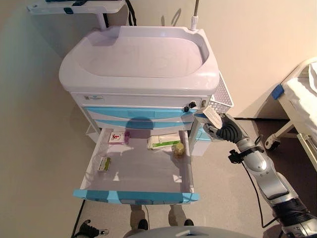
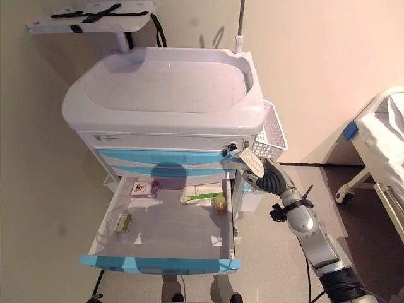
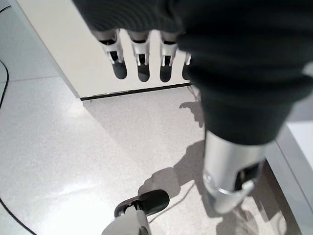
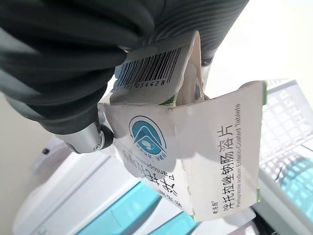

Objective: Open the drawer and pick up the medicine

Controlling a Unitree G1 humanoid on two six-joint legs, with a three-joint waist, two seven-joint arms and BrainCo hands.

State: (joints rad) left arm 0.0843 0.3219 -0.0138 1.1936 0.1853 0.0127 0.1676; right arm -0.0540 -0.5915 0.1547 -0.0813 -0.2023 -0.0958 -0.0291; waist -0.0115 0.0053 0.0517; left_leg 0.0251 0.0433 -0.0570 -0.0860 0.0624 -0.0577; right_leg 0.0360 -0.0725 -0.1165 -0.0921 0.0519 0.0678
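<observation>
The drawer (image 1: 136, 196) of the white and blue cart stands pulled out. Inside lie a pink box (image 1: 118, 137), a white and green box (image 1: 162, 142), a yellow bottle (image 1: 179, 149) and a small green packet (image 1: 104, 164). My right hand (image 1: 225, 130) is beside the cart's right side, above the drawer's right edge, shut on a white medicine box (image 1: 212, 115). The box fills the right wrist view (image 4: 195, 152). My left hand (image 3: 142, 54) shows at the bottom left of the left eye view, fingers straight, holding nothing, over the floor.
The cart top (image 1: 143, 57) is a broad white tray. A white wire basket (image 1: 223, 91) hangs on the cart's right side. A bed (image 1: 302, 99) stands at the far right. A shelf (image 1: 74, 6) is at the back left.
</observation>
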